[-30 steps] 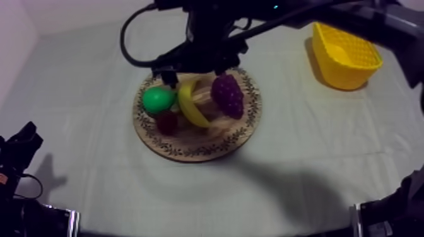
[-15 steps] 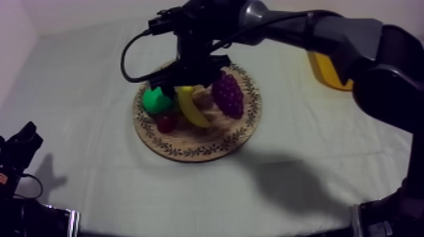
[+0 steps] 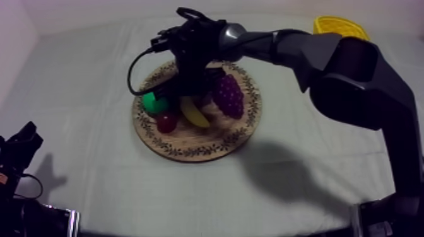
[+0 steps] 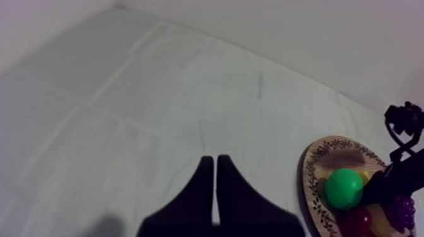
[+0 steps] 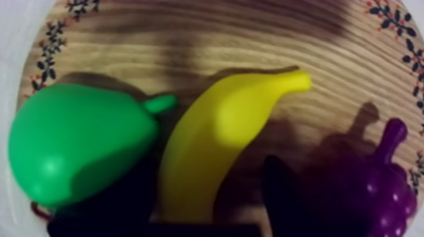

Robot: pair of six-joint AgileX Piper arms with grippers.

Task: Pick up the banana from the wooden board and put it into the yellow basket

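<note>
- A grey-white cloth (image 3: 76, 88) spreads wide, with a round wooden board with a patterned rim (image 3: 189, 152) at its middle.
- The curved yellow toy banana (image 5: 221, 132) lies on that board, between a green pear (image 5: 76, 145) and purple grapes (image 5: 372, 189).
- My right gripper (image 5: 195, 202) straddles it, fingers apart. The pear-side finger seems close to the pear, though shadow blurs it.
- Closing now could pinch the pear or squirt the smooth banana out.
- The yellow basket (image 3: 341, 25) sits well apart, so a weak hold may drop the fruit.
- My left gripper (image 4: 216, 165) idles, fingers together.

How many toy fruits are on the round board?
4: the pear at the left rim, the small red fruit beside it, the banana in the middle, the grapes at right. The arm may hide more.
</note>
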